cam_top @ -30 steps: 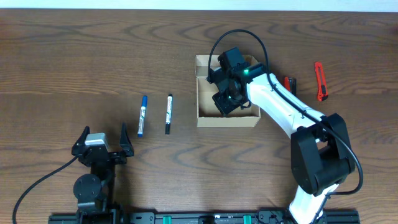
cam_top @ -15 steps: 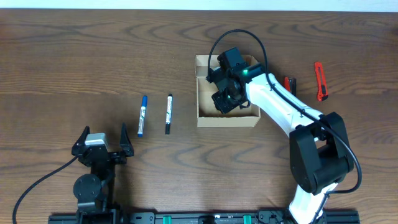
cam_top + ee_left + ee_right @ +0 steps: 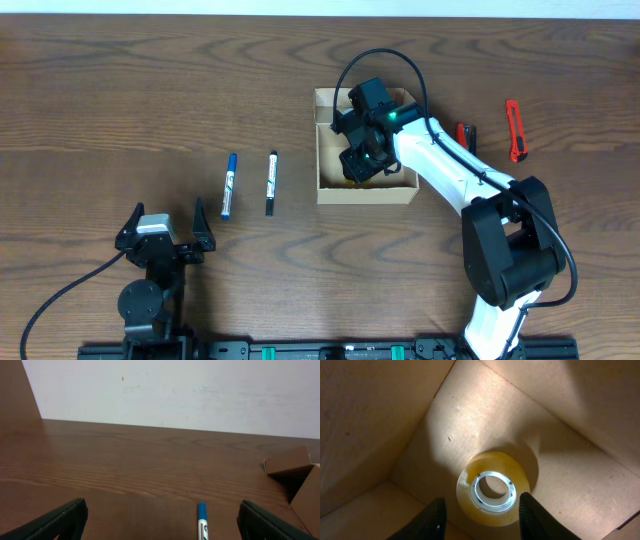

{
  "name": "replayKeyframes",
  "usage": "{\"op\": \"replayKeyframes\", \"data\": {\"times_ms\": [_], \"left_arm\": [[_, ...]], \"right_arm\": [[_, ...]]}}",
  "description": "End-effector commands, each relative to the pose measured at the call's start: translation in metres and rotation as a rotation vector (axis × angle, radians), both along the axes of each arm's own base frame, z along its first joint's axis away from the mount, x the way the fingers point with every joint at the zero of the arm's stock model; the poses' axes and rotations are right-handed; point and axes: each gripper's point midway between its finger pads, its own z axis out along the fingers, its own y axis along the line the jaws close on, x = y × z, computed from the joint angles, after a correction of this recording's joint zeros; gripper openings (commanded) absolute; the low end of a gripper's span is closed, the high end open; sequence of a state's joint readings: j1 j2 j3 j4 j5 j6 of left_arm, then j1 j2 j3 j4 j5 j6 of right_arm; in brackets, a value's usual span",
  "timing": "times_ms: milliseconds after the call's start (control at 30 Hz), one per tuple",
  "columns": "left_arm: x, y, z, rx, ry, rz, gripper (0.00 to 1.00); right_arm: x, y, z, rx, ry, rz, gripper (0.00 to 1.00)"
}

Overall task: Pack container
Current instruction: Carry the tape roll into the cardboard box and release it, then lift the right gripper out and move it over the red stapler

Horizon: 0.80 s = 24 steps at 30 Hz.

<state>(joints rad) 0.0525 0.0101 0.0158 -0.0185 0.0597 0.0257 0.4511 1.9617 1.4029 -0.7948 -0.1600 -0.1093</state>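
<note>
Overhead: the container [image 3: 365, 197] stands open, the right gripper [image 3: 360, 165] reaching inside with jaws parted; far left of the container the left gripper [image 3: 167, 212] sits spread wide, idle; nearer it, a blue marker [image 3: 228, 186] and black marker [image 3: 271, 183] await packing; a tape roll [image 3: 492, 489] lies flat on the container's floor, seemingly deposited

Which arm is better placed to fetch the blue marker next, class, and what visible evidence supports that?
Left. The left end effector, open, sits just short of the blue marker, which shows in its wrist view; the right end effector is down inside the container.
</note>
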Motion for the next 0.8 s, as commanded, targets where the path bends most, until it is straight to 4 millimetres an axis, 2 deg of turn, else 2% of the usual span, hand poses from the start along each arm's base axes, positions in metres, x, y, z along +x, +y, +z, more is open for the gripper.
{"op": "replayKeyframes", "data": {"times_ms": [0, 100, 233, 300, 367, 533, 633, 700, 767], "left_arm": [[-0.001, -0.001, -0.017, -0.008, 0.057, -0.008, 0.95], [-0.001, -0.001, -0.017, -0.008, 0.057, -0.008, 0.95], [-0.001, -0.001, -0.017, -0.008, 0.057, -0.007, 0.95], [-0.001, -0.001, -0.017, -0.008, 0.057, -0.007, 0.95], [-0.001, -0.001, -0.017, -0.008, 0.057, -0.007, 0.95], [-0.001, -0.001, -0.017, -0.008, 0.057, -0.008, 0.95], [-0.001, -0.001, -0.017, -0.008, 0.057, -0.008, 0.95], [-0.001, -0.001, -0.017, -0.008, 0.057, -0.007, 0.95], [-0.001, -0.001, -0.017, -0.008, 0.057, -0.007, 0.95]], "right_arm": [[-0.003, 0.001, -0.005, -0.007, 0.014, 0.001, 0.41], [0.003, 0.001, 0.000, -0.002, 0.000, -0.004, 0.43], [0.018, 0.001, 0.020, 0.012, -0.029, -0.019, 0.49], [0.026, 0.000, 0.034, 0.019, -0.048, -0.025, 0.52], [0.035, -0.001, 0.049, 0.026, -0.068, -0.034, 0.60], [0.056, -0.009, 0.092, 0.016, -0.133, -0.067, 0.65], [0.071, -0.031, 0.126, -0.055, -0.200, -0.134, 0.64], [0.081, -0.058, 0.152, -0.143, -0.262, -0.214, 0.64], [0.089, -0.092, 0.180, -0.245, -0.326, -0.323, 0.72]]}}
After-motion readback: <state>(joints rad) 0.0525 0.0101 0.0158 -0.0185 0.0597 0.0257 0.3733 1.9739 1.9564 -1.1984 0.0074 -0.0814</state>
